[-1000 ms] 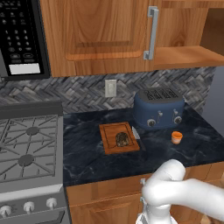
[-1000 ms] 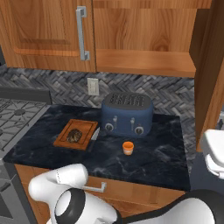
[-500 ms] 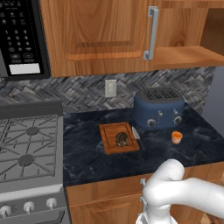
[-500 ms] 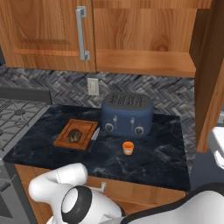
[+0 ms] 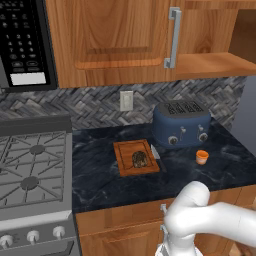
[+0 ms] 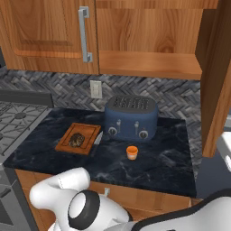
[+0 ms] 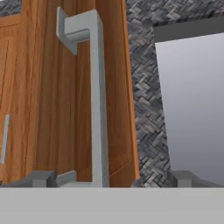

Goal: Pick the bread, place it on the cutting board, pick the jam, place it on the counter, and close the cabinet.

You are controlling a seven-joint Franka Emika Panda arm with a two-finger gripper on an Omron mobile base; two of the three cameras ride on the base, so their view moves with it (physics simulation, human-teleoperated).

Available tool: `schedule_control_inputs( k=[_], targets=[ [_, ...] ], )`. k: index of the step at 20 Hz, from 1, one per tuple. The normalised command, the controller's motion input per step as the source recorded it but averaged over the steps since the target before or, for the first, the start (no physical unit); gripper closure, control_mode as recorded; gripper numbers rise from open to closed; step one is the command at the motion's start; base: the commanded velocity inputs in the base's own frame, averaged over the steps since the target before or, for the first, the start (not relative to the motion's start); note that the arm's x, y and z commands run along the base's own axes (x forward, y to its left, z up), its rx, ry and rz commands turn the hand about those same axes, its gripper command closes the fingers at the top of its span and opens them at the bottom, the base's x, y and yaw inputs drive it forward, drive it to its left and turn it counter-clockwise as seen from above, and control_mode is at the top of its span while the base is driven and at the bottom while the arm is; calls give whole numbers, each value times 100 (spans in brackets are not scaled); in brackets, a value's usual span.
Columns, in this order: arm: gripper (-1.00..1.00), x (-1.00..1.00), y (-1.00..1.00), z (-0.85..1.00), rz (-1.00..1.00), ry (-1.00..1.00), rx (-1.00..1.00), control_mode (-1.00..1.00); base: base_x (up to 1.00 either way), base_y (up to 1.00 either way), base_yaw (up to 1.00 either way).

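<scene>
The dark brown bread (image 5: 139,159) (image 6: 77,139) lies on the reddish cutting board (image 5: 125,152) (image 6: 88,132). Right of it, the small orange jam (image 5: 202,157) (image 6: 131,152) stands on the dark marbled counter (image 5: 100,180) (image 6: 162,158), in front of the toaster. The cabinet has its left door (image 5: 110,35) shut, its inner shelf (image 5: 210,62) (image 6: 149,63) bare, and its right door (image 6: 221,76) swung open. In the hand view my gripper (image 7: 113,179) is open. It faces that wooden door (image 7: 118,87) close up, with the silver bar handle (image 7: 98,100) between the fingertips (image 7: 43,178) and beyond them.
A blue toaster (image 5: 181,123) (image 6: 131,117) stands at the back of the counter. A knife (image 5: 156,155) lies beside the board. The gas stove (image 5: 30,170) is on the left, with a black microwave (image 5: 22,40) above it. A grey panel (image 7: 192,100) lies right of the door.
The arm's lower links have turned slightly in the right base view. Bread, jam and cabinet doors stand as before.
</scene>
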Motion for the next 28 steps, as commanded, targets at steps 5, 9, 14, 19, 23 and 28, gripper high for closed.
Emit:
schedule_control_inputs(
  k=[5,9,14,19,23,28],
  targets=[
    [-100,8,0,-1,5,0,0,-100,0,0,0],
    [-100,8,0,0,6,0,0,-100,0,0,0],
    [-100,9,0,0,6,0,0,-100,0,0,0],
    [-100,7,0,0,7,0,0,-100,0,0,0],
    [-100,5,0,0,7,0,0,-100,0,0,0],
    [-100,7,0,0,7,0,0,-100,0,0,0]
  ],
)
